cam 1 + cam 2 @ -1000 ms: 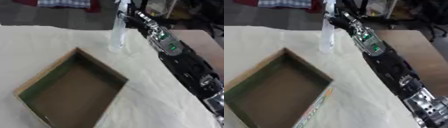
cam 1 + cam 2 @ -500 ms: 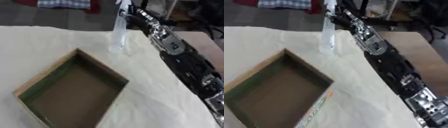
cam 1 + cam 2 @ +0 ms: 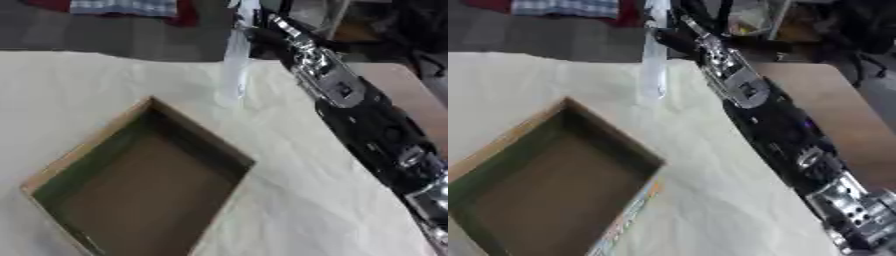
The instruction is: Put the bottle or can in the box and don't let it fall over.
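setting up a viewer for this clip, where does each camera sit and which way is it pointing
Left eye view: in the robot's head, looking down at the cloth-covered table and the open cardboard box; the right arm crosses from the lower right.
Right eye view: beside it in the head, same downward look, scene shifted a little left; the same arm shows.
Both share: the right hand at the clear bottle, upright beyond the box, which holds nothing. The left hand shows in neither.
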